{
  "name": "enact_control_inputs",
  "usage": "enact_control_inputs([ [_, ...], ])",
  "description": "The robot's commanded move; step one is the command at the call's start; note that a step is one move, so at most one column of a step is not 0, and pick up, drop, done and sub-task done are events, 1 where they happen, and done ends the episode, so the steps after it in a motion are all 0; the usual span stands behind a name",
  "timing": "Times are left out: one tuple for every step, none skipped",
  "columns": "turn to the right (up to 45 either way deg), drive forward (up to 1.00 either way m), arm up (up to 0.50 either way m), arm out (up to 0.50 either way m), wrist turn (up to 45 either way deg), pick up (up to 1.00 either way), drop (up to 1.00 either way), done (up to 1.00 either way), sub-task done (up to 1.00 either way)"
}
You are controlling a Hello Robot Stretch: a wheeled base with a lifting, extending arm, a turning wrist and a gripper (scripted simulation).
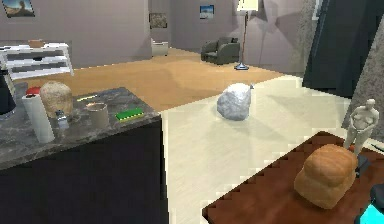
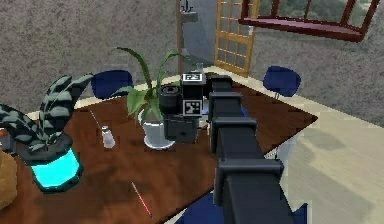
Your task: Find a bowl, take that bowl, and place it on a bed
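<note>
1. Step in hand, as judged, was the search for the bowl; where it stood could not be told for sure. The nearest match was a low tan round vessel (image 1: 97, 114) on the counter (image 1: 70, 148), near a paper roll (image 1: 38, 118).
2. The gripper (image 2: 170, 126) sat at the far end of the arm (image 2: 238, 160), above the dark wood table (image 2: 110, 195), with a white pot (image 2: 155, 136) at or behind it; clenched, released or grasping something could not be told.
3. To do it well, the arm likely needed drawing in before the base turned, or it could sweep the pot's leafy plant (image 2: 150, 72) and the small shaker (image 2: 108, 137); then a side-on approach to the counter and a slow reach for the vessel's rim.
4. Materials: counter was speckled grey stone; table smooth and reddish-brown; vessel matte with straight sides, probably rigid; paper roll soft, easy to knock over; a teal pot (image 2: 55, 172) glossy and glowing; a loaf (image 1: 325, 176) rounded and crusty; a statue (image 1: 361, 125) pale and stout.
</note>
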Motion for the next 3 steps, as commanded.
enact_control_inputs([
  [0.0, 0.0, 0.0, 0.0, -45.0, 0.0, 0.0, 0.0, 0.0],
  [0.0, 0.0, 0.0, 0.0, -45.0, 0.0, 0.0, 0.0, 0.0],
  [0.0, 0.0, 0.0, 0.0, -45.0, 0.0, 0.0, 0.0, 0.0],
])
